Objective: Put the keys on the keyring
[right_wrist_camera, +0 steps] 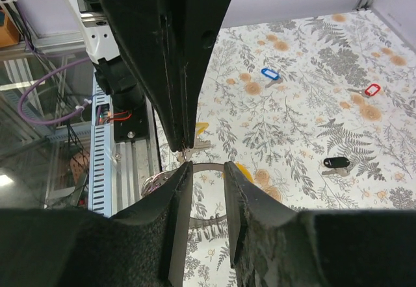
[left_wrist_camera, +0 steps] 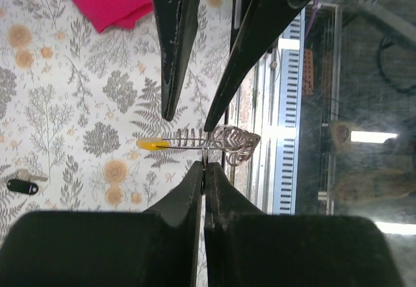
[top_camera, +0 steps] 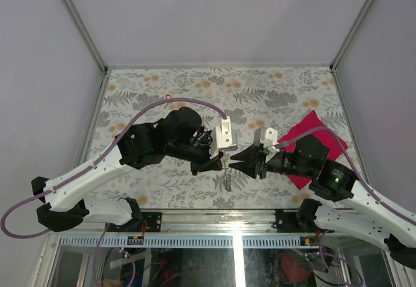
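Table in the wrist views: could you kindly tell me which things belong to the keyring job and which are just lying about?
Belong to the job:
keyring
black key
blue key
red key

Just lying about:
magenta cloth

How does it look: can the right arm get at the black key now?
Probably yes: the black key lies bare on the table, off to one side of the right pincer, whose jaws stand apart. The left pincer, shut on the keyring, crowds close.
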